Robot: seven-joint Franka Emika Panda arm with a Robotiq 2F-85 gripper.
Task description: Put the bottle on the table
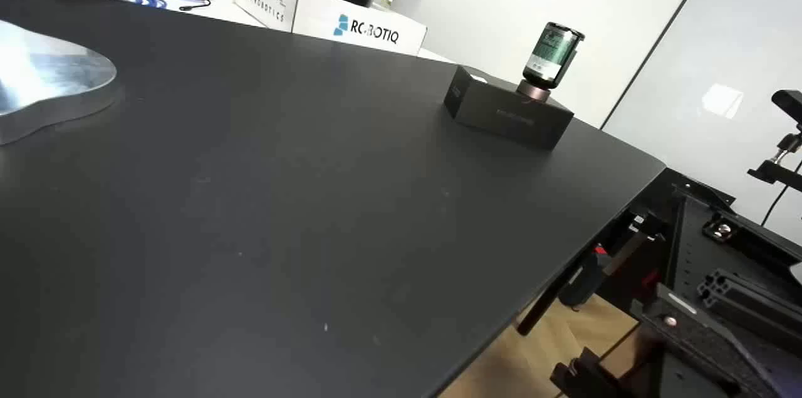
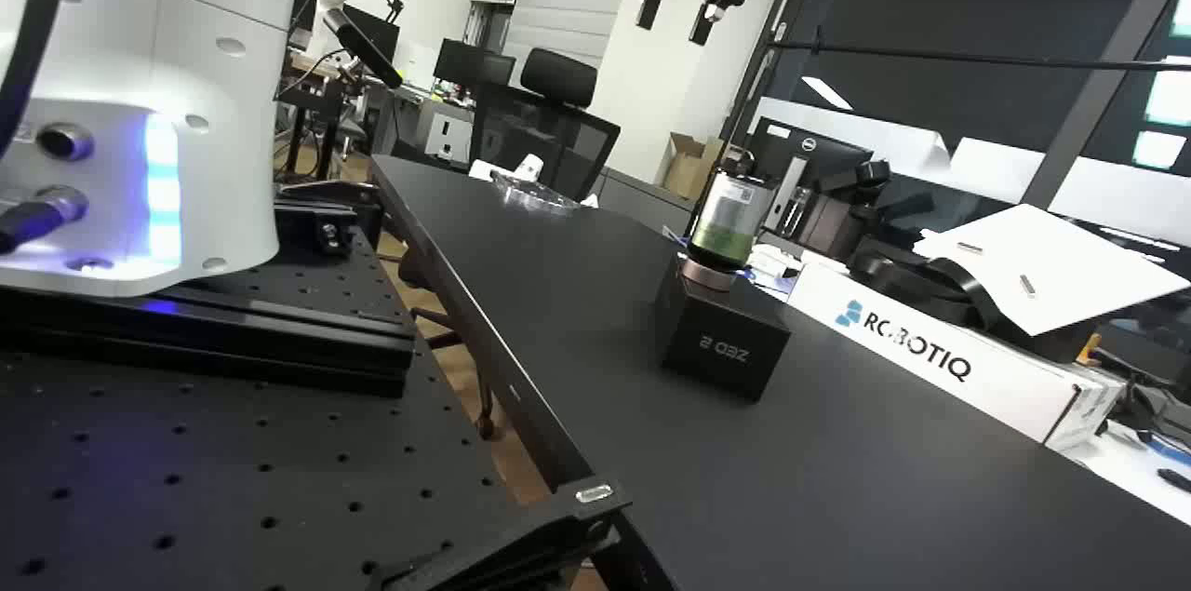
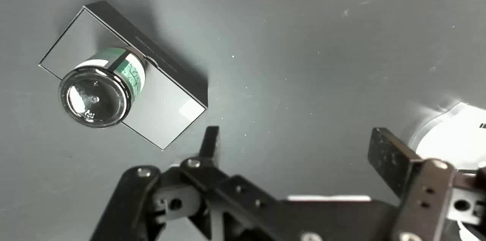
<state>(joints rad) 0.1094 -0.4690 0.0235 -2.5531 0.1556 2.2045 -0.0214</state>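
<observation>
- Wrist view: my pincer (image 3: 296, 136) is spread wide, its two fingers (image 3: 391, 157) well apart, with nothing held between them.
- Off to the left in this view, the bottle (image 3: 100, 87) stands on end on the box (image 3: 167, 115), narrow bronze end down and touching it; it is not on the table (image 3: 273, 62) yet.
- The step in hand, as I judge it, is getting hold of the bottle. I should shift left until I am centred over it, turn so that my fingers straddle the round body without clipping the box, and come down gently, since that narrow foot would likely tip at a nudge.
- I would close evenly on the middle of the body, firm but not hard, as the glossy sides may slip. Then straight up, so the box is not dragged along.
- For setting down, the table just to the right of the box looks a good spot; I would let go only once the foot sits flat.
- Counted, near to far: one pincer, two fingers, one bottle, one box, one table, one shiny thing (image 1: 53, 75) at the left of an exterior view (I cannot tell what it is), one white carton (image 2: 930, 354) past the table's edge in both exterior views, and one chair (image 2: 549, 130) well behind, in an exterior view.
</observation>
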